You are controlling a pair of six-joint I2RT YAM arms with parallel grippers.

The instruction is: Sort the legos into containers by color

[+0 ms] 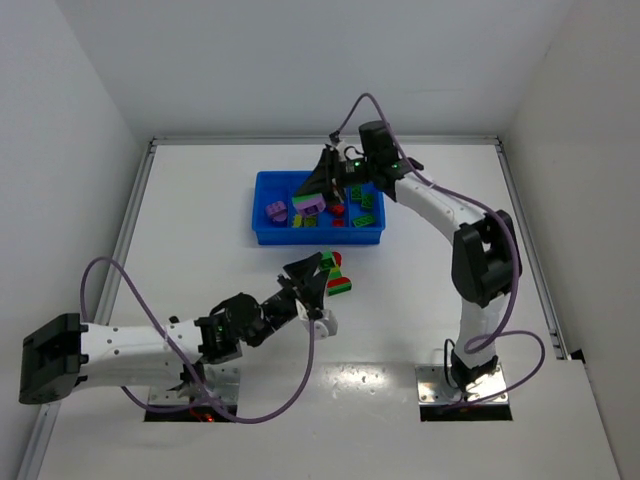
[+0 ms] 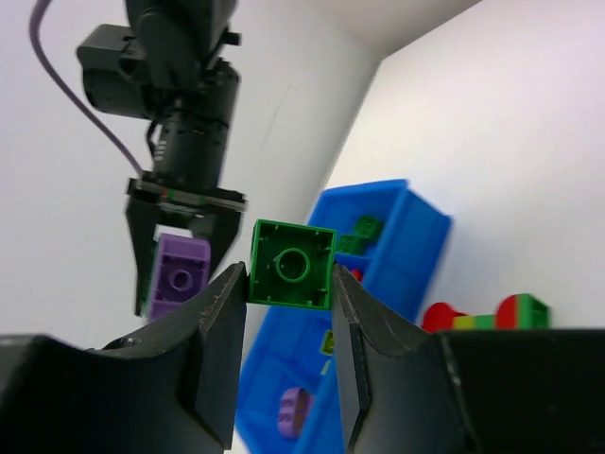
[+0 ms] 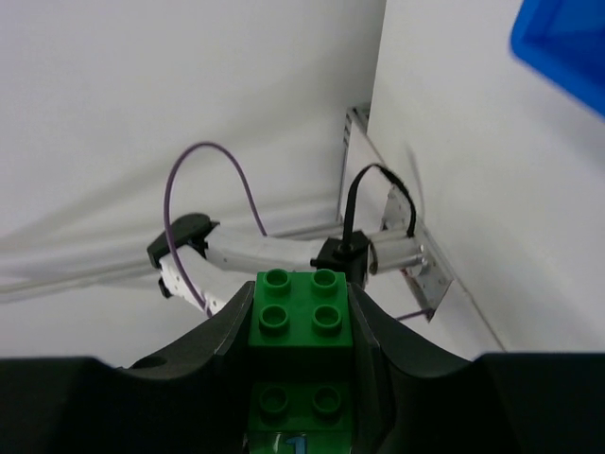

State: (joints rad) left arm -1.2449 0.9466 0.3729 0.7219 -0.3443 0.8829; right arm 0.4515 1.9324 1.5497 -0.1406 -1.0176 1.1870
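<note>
left arm point(image 1: 130, 345): closest to us. It is white and black, lies low over the white table point(image 1: 200, 200) and reaches toward the middle.
purple cable point(image 1: 100, 275): a thin, soft loop that curves up over the left arm.
left gripper point(image 2: 288, 284): we see its two black fingers clenched on a green brick point(image 2: 291, 265), one finger on each side. The brick is held up off the table.
green brick: square, hard, shiny plastic. The face turned to the left wrist camera has a round ring in the middle.
mixed stack point(image 1: 341, 284): red and green bricks stuck together. It lies on the table just beside the left gripper, in front of the tray.
blue tray point(image 1: 262, 232): a shallow bright-blue plastic box with straight walls, past the stack. Inside we see a purple brick point(image 1: 275, 210) near the left end, then loose green bricks point(image 1: 365, 200) and a red brick point(image 1: 338, 210). The purple brick lies in the left compartment, the red one in the middle and most of the green ones in the right.
right gripper point(image 2: 181, 274): it hangs above the tray, squeezed tight on a purple-and-green piece point(image 3: 301, 317). From above it hides part of the tray.
purple-and-green piece: green with six round bumps in the right wrist view, purple in the left wrist view.
right arm point(image 1: 480, 250): white with black joints. It bends over from the right side to the tray.
walls point(image 1: 90, 100): plain, smooth and white, at the back and both sides of the table.
</note>
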